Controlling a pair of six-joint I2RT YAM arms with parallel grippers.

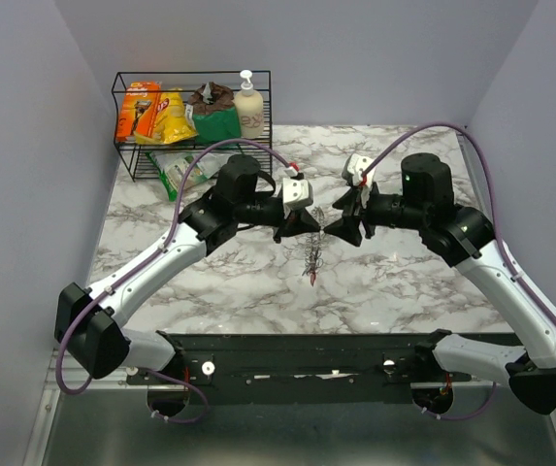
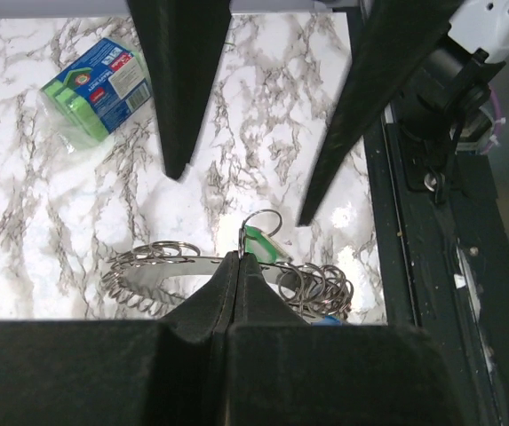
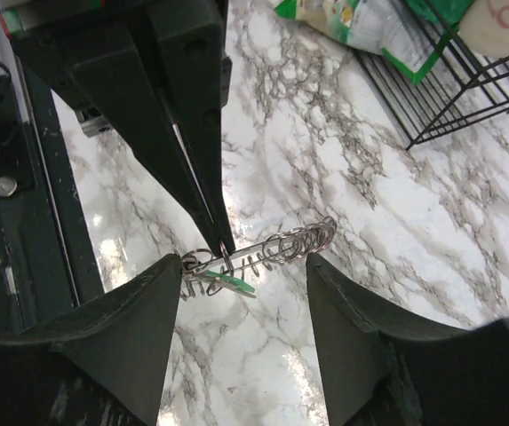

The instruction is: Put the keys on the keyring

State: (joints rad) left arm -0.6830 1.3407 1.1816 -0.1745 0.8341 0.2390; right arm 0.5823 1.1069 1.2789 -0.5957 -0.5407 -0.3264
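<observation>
The keyring (image 1: 315, 250), a metal bar crowded with small silver rings, hangs between my two grippers above the marble table. My left gripper (image 2: 236, 259) is shut, pinching a small ring on the keyring (image 2: 161, 266) right beside a green key (image 2: 261, 238). A sliver of a blue key (image 2: 327, 318) shows at the ring cluster. In the top view a red key (image 1: 311, 279) dangles at the low end. My right gripper (image 3: 245, 280) stands open just in front of the keyring (image 3: 281, 247) and green key (image 3: 234, 282), its fingers apart from both.
A black wire basket (image 1: 130, 146) at the back left holds snack packets and a soap bottle (image 1: 249, 107). A green packet (image 2: 99, 84) sticks out at its front. The dark base rail (image 1: 287, 354) runs along the near edge.
</observation>
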